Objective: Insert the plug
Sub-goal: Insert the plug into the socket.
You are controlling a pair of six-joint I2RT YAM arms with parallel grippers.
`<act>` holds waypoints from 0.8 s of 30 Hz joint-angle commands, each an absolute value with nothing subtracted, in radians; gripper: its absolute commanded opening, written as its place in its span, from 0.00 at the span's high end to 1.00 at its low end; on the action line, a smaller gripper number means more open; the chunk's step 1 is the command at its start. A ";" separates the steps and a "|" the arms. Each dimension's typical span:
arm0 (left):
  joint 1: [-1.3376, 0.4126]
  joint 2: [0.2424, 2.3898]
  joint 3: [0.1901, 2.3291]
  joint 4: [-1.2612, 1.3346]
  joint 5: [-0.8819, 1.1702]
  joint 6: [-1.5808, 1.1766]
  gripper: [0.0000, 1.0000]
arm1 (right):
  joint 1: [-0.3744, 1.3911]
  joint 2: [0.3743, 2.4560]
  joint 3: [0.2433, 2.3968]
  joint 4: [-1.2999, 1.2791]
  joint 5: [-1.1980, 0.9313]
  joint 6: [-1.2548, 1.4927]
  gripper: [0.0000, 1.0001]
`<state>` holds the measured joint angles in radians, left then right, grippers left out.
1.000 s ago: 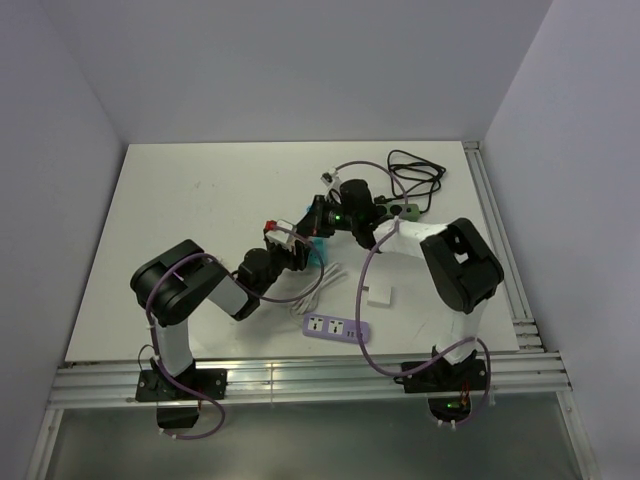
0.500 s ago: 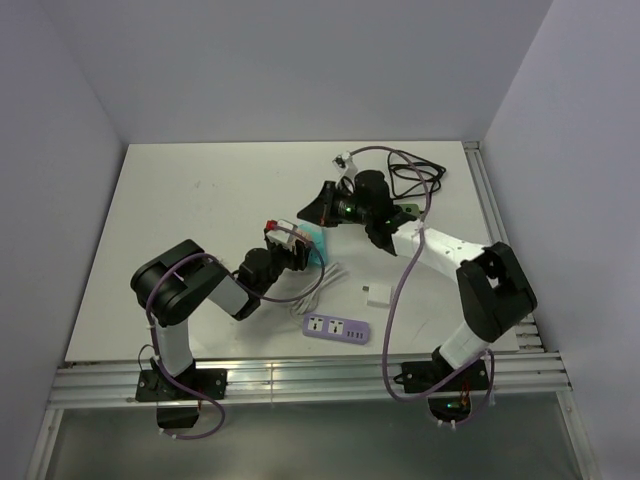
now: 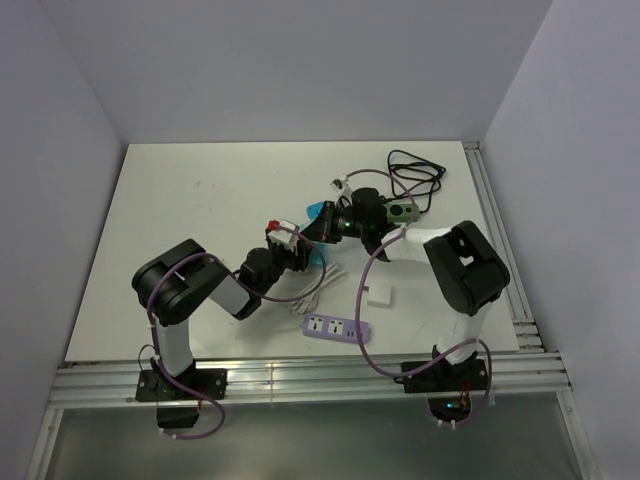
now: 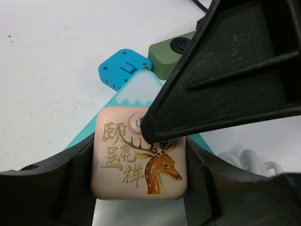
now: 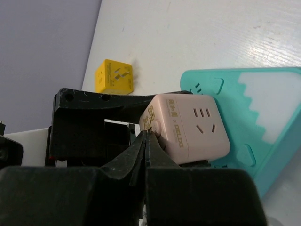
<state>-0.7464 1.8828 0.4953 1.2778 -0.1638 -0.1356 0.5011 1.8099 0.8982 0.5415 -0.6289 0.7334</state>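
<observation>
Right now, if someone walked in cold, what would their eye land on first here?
The pink cube socket with a golden deer print, clamped in the left gripper mid-table. The right gripper, fingers together, has its tip on the cube's deer face, over a teal triangular board. A blue cube and a green power strip lie beyond.

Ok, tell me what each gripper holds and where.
Left gripper clamps the pink cube socket by two opposite sides. Right gripper, shut, holds nothing; its tip touches the deer-printed face.
</observation>
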 commanded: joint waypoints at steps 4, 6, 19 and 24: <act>-0.759 1.956 0.446 0.933 -0.149 -0.169 1.00 | 0.480 1.680 0.962 0.367 -0.566 0.684 1.00; -0.759 1.957 0.449 0.931 -0.150 -0.169 1.00 | 0.485 1.635 0.977 0.339 -0.561 0.683 1.00; -0.759 1.947 0.449 0.928 -0.150 -0.170 1.00 | 0.505 1.767 0.862 0.436 -0.548 0.669 1.00; -0.761 1.956 0.456 0.923 -0.153 -0.169 1.00 | 0.482 1.898 0.862 0.526 -0.594 0.716 1.00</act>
